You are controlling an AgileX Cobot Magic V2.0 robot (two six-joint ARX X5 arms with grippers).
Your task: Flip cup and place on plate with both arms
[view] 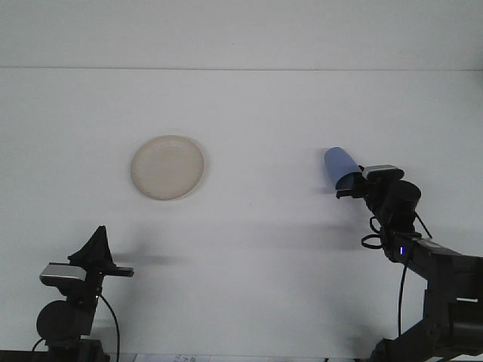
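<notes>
White table (256, 249), cream plate (167, 167), blue cup (340, 165)

Right pincer (349, 185) forward, left pincer (98, 245) back.
</notes>
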